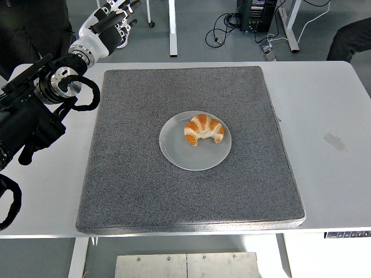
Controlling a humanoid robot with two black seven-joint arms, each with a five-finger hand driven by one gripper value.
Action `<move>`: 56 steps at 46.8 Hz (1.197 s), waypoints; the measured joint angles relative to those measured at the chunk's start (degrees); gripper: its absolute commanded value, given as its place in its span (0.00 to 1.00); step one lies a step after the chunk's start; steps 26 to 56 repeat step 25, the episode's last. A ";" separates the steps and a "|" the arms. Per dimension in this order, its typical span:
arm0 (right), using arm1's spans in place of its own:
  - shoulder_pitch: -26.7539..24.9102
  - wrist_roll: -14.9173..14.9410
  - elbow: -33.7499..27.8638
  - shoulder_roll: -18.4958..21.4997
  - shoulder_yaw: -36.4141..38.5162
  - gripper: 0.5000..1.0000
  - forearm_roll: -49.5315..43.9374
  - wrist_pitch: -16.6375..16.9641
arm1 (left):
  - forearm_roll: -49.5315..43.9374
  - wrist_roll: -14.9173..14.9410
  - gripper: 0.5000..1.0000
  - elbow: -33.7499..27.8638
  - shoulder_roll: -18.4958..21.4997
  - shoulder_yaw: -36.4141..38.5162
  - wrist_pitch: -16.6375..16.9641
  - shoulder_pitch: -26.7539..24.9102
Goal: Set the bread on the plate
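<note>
A golden croissant lies on a round grey plate in the middle of a dark grey mat. My left arm comes in from the left edge and reaches to the table's far left. Its white hand is beyond the far edge of the table, well away from the plate, with fingers spread and holding nothing. My right arm is out of view.
The mat covers most of the white table. Desk legs, cables and a computer case stand on the floor behind the table. A person's dark sleeve shows at the top right.
</note>
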 measured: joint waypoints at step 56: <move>0.18 -0.01 0.95 0.00 -0.04 1.00 -0.26 0.54 | 0.07 -0.29 0.97 0.08 -1.10 -1.36 -0.03 6.12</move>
